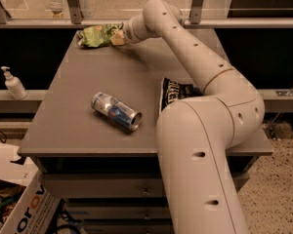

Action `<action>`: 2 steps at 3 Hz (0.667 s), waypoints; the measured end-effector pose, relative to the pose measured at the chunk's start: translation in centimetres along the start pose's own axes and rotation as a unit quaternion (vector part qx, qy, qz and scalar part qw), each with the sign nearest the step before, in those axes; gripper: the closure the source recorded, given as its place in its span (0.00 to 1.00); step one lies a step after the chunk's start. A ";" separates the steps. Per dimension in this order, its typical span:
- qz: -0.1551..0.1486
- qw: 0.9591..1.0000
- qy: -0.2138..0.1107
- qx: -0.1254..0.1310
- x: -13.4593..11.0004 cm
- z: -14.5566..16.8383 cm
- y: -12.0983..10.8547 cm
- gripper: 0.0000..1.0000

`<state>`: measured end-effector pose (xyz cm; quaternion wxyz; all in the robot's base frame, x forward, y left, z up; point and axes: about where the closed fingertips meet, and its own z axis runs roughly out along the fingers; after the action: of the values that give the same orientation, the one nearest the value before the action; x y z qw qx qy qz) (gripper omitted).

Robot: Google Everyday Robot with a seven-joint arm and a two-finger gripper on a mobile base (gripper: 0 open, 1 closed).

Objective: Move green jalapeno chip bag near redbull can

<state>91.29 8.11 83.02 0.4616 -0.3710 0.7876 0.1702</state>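
The white arm (195, 67) rises from the lower middle of the frame, bends at a thick elbow on the right and stretches toward the upper left. Its gripper (118, 37) sits at the far end, left of centre near the top.

The scene is dim and warm-toned, with soft light that seems to fall from above. The pale arm (195, 62) catches most of it and reads as the brightest surface. The pincer (118, 37), at the far edge of the bench (78, 126) against the green jalapeno chip bag (95, 35), casts a faint, diffuse shadow on the grey top. The redbull can (116, 112) shows small dull glints and a soft shadow along its near side. Just below the bench top the gap above the drawers sinks into near-black.
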 end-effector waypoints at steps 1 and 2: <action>-0.004 1.000 -0.007 0.000 -0.1 -1.0 -0.3 0.88; -0.008 1.000 -0.022 0.000 -0.8 -2.6 -0.7 1.00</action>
<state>90.42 6.39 85.10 0.4802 -0.3733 0.7743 0.1747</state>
